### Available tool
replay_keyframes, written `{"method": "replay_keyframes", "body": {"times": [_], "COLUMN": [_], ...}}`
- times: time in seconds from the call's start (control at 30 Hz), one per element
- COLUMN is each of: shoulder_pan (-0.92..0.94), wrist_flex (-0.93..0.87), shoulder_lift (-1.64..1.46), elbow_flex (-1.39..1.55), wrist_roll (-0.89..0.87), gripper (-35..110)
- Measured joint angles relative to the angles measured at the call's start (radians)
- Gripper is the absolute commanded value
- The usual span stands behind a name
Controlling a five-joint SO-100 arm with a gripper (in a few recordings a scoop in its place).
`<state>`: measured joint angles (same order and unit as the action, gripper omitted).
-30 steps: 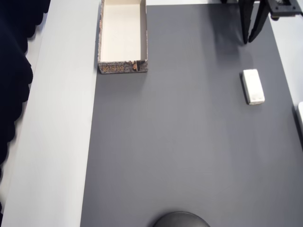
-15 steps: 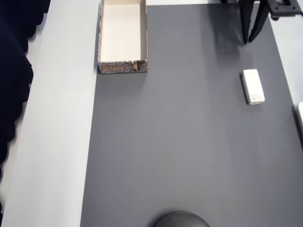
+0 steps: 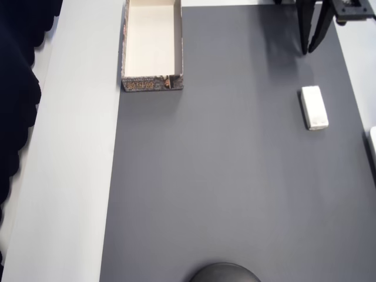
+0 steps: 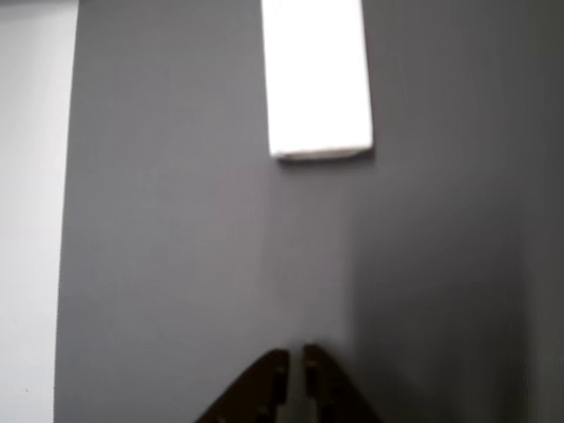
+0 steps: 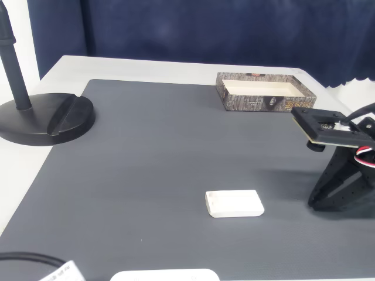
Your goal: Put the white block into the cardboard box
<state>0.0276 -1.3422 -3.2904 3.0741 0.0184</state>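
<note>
The white block [image 3: 314, 107] lies flat on the dark grey mat, at the right in the overhead view. It sits a short way below my gripper [image 3: 309, 50], which is at the top right edge, shut and holding nothing. In the wrist view the white block [image 4: 315, 79] lies straight ahead of my gripper [image 4: 295, 357], whose tips nearly touch, with bare mat between them and the block. The cardboard box [image 3: 153, 83] stands open at the top left, its cream inside bare. In the fixed view the cardboard box [image 5: 258, 102] is at the back and the white block [image 5: 234, 204] lies left of my gripper [image 5: 316, 202].
A black round stand base [image 5: 50, 117] sits at the mat's left in the fixed view and at the bottom edge overhead [image 3: 225, 273]. A white object [image 5: 164, 275] lies at the near edge. The grey mat [image 3: 223, 176] between block and box is flat.
</note>
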Motion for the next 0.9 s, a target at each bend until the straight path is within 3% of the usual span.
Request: {"method": "replay_keyframes", "body": {"times": [0.9], "shoulder_pan": [-0.028], "wrist_flex": [0.0], "shoulder_lift": [0.0], "elbow_flex": [0.0], "wrist_roll": [0.018], "gripper": [-2]}}
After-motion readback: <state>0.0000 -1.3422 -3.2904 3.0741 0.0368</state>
